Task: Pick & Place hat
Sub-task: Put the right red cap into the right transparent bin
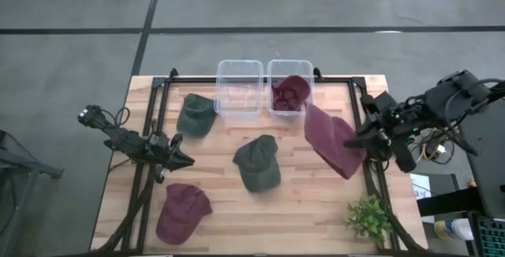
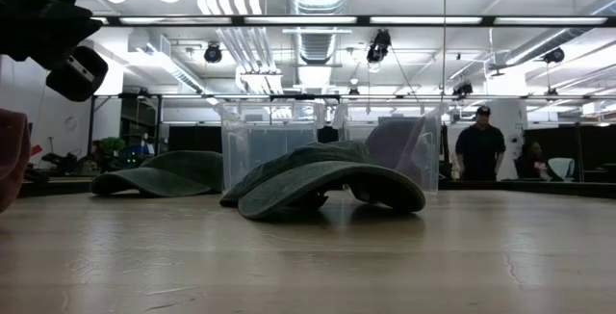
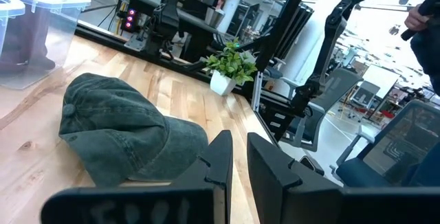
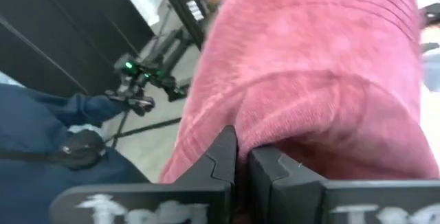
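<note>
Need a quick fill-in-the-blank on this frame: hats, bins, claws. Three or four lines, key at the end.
1. The right claw is shut on a ____ hat.
2. The right-hand clear bin already holds a ____ hat.
3. The left-hand clear bin holds ____ hats.
4. Lying on the table are ____ green hats, one at, one at.

Missing words: maroon; maroon; no; two

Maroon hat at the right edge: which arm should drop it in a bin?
Right. The right pincer is shut on the maroon hat, which hangs near the right-hand bin that already holds a maroon hat. The left pincer sits empty across the table, by the green hat.
</note>
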Controlling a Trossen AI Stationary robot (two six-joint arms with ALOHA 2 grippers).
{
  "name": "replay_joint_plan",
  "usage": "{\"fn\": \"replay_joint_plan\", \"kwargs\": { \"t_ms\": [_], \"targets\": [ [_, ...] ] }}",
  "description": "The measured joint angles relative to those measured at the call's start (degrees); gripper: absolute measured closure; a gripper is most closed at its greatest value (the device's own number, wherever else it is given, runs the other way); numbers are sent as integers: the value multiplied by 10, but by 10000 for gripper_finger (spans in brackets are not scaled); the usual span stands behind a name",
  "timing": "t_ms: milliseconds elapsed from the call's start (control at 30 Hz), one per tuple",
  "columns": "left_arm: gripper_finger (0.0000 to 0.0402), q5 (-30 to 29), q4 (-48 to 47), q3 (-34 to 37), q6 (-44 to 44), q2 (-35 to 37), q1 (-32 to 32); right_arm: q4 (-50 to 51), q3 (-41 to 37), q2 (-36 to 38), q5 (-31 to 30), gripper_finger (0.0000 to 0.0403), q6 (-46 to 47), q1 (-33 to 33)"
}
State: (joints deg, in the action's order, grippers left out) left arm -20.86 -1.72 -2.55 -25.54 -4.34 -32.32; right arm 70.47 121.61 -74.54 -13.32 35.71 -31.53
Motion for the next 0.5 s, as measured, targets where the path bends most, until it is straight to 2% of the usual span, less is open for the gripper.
{"fn": "replay_joint_plan", "kwargs": {
  "t_ms": [233, 500],
  "targets": [
    [362, 0, 0, 0, 0, 0, 0, 84, -1, -33, -25, 395, -12, 0],
    [362, 0, 0, 0, -1, 0, 0, 190, -2, -104, -33, 395, -131, 6]
  ]
}}
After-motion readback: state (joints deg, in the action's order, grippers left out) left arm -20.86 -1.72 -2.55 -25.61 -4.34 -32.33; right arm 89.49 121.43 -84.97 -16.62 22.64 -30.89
